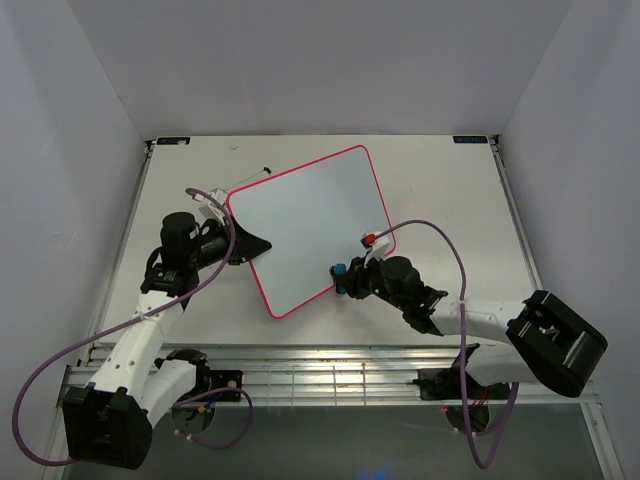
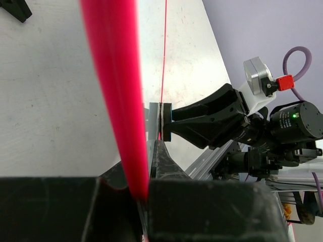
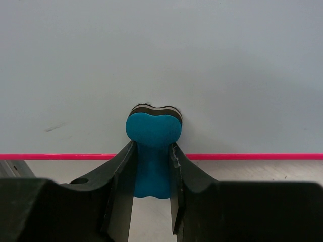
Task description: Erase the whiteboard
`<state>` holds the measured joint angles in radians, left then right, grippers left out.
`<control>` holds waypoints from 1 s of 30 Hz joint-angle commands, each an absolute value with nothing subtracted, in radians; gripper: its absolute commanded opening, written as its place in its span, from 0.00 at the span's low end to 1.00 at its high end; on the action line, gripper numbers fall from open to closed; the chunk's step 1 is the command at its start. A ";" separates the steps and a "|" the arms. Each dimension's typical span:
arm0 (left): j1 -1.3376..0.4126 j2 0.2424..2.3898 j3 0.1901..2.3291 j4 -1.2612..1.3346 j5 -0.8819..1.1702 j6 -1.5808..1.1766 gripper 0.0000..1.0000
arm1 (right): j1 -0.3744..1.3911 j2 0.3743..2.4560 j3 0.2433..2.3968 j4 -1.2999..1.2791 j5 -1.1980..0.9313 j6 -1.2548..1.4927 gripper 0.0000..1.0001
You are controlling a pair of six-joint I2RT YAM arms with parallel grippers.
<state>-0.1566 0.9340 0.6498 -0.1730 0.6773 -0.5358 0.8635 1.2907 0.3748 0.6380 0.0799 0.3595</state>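
The whiteboard, white with a thin pink frame, is held up at a tilt over the middle of the table. Its face looks clean apart from a faint grey smudge. My left gripper is shut on its left edge. In the left wrist view the pink frame runs down into my jaws. My right gripper is shut on the blue bone-shaped eraser, whose felt side presses on the board just inside its near edge. The eraser also shows in the left wrist view.
A thin white stick-like object lies just beyond the board's far left corner. A black stand foot shows on the table. A metal rail runs along the table's near edge. White walls close in the back and sides.
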 commanded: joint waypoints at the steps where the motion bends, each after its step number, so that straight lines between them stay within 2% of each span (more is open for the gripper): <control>1: -0.176 0.956 0.618 -0.371 0.629 -0.462 0.00 | 0.904 1.327 0.402 0.575 0.017 0.412 0.08; 3: -0.176 0.953 0.617 -0.371 0.627 -0.462 0.00 | 0.896 1.330 0.400 0.494 0.129 0.440 0.08; 8: -0.176 0.954 0.618 -0.371 0.630 -0.462 0.00 | 0.821 1.353 0.414 0.339 0.231 0.520 0.08; 21: -0.178 0.960 0.617 -0.370 0.638 -0.460 0.00 | 0.747 1.385 0.476 0.270 0.256 0.505 0.08; 25: -0.178 0.965 0.617 -0.368 0.643 -0.460 0.00 | 0.750 1.355 0.477 0.310 0.177 0.425 0.08; 30: -0.178 0.966 0.615 -0.364 0.649 -0.460 0.00 | 0.802 1.298 0.405 0.540 -0.109 0.293 0.08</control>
<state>-0.1593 0.9417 0.6476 -0.1802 0.6746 -0.5106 0.7559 1.3346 0.4461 0.3950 0.1078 0.4023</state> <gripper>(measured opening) 0.133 0.330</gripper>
